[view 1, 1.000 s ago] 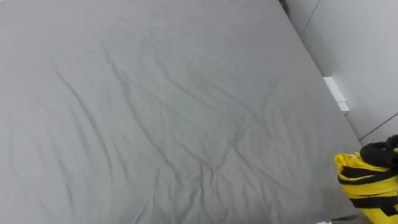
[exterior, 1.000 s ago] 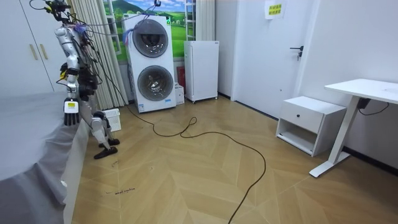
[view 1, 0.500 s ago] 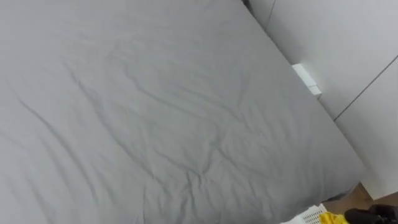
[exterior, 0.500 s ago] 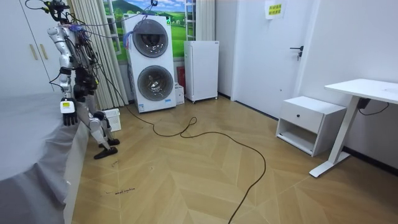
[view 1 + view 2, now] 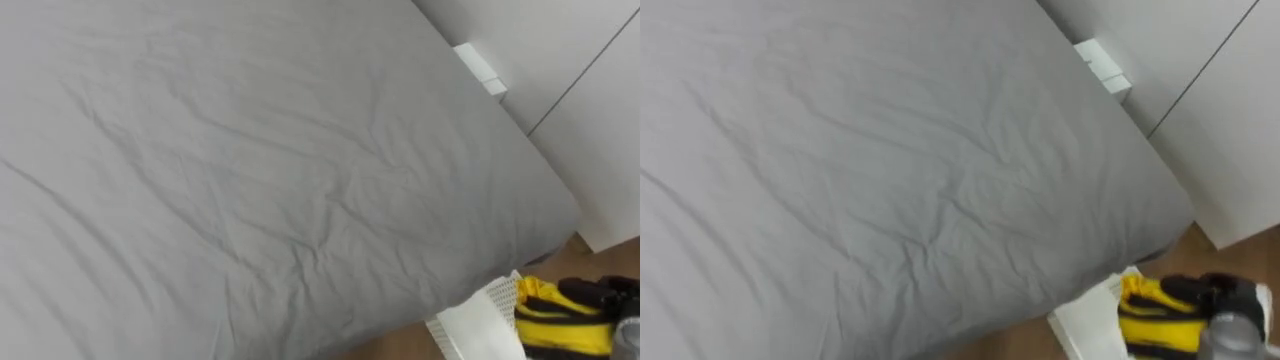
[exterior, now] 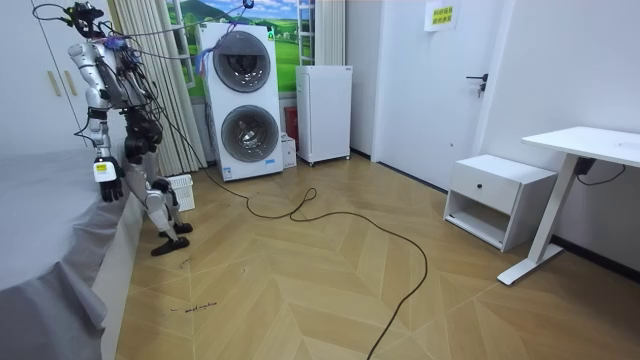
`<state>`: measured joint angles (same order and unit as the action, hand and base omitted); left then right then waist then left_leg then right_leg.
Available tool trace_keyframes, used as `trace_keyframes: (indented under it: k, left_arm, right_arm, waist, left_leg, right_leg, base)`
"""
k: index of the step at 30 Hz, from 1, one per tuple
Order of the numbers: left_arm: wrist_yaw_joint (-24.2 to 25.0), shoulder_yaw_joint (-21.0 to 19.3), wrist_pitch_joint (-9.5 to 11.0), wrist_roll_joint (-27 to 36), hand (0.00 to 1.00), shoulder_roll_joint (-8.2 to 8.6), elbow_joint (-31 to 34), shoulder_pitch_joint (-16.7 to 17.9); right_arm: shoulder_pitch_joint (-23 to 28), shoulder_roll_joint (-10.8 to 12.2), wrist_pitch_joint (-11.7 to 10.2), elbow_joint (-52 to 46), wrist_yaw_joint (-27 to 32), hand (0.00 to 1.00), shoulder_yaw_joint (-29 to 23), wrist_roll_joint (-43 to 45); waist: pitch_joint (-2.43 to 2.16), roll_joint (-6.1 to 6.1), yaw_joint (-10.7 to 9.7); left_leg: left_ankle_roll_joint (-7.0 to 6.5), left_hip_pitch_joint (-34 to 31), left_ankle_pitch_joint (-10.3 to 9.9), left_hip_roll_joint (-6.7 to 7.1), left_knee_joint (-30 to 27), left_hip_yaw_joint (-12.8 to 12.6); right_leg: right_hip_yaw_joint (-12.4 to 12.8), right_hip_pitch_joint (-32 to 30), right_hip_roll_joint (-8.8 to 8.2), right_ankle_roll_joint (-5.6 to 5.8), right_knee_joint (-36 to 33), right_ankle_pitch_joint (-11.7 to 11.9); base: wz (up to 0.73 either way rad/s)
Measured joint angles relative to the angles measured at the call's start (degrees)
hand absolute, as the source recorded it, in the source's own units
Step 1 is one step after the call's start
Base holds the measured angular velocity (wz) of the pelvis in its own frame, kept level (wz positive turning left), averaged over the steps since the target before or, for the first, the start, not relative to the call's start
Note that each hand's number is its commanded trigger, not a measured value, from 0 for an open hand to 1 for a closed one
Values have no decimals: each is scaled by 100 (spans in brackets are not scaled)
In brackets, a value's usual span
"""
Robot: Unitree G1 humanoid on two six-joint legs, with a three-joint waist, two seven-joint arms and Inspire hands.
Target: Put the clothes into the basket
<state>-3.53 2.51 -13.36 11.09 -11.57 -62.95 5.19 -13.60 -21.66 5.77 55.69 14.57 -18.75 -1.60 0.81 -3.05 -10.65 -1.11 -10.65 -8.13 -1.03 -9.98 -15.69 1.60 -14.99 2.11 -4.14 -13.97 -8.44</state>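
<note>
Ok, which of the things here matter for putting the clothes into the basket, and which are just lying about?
For the job: yellow and black clothes, white basket.
Just about: grey bed, stacked washing machines, white cabinet, nightstand, desk.

Creased matt cloth bedsheet [image 5: 250, 170], white plastic basket [image 5: 500, 297], glossy wood floor [image 6: 320, 280].

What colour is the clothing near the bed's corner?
The clothing is yellow with black stripes, seen best in the left eye view.
</note>
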Motion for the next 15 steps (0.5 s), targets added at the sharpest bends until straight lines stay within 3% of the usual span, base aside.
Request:
trace_keyframes:
  k: [4, 8, 13, 14, 15]
  left_arm:
    - [-47, 181, 0, 580, 0, 1, -192, -288]
    - [-81, 187, 3, 722, 0, 42, -323, -498]
    - [-88, 343, 10, 981, 0, 42, -450, -741]
    - [-86, 349, 11, 1035, 0, 44, -451, -786]
    - [-86, 386, 14, 1078, 0, 47, -451, -843]
  right_arm:
    - [-236, -33, -141, 11, 289, 100, 17, -28]
    - [-379, -100, -186, 194, 355, 100, 16, 6]
    - [-394, -152, -201, 470, 361, 100, 478, 2]
    - [-394, -153, -200, 490, 360, 76, 549, 1]
    - [-395, -167, -201, 500, 361, 35, 614, 1]
  waist:
    - [11, -173, 55]
    - [17, -229, 257]
    - [43, -274, 426]
    - [48, -284, 448]
    - [55, -294, 474]
  left_leg:
    - [-18, -345, 12, -11, -105, -22]
    - [-23, -570, 23, -3, -110, -33]
    - [-39, -792, 47, 6, -148, -162]
    - [-48, -852, 68, 27, -151, -165]
    - [-54, -910, 90, 50, -148, -166]
  right_leg:
    - [45, -384, 4, -3, -142, 23]
    - [209, -745, 30, -13, -400, 23]
    - [296, -1081, 28, -15, -578, 10]
    - [301, -1177, 10, -12, -626, -13]
    - [305, -1267, -12, -5, -692, -31]
  base:
    - [-7]
    - [-27]
    - [-10]
    - [0]
    - [4]
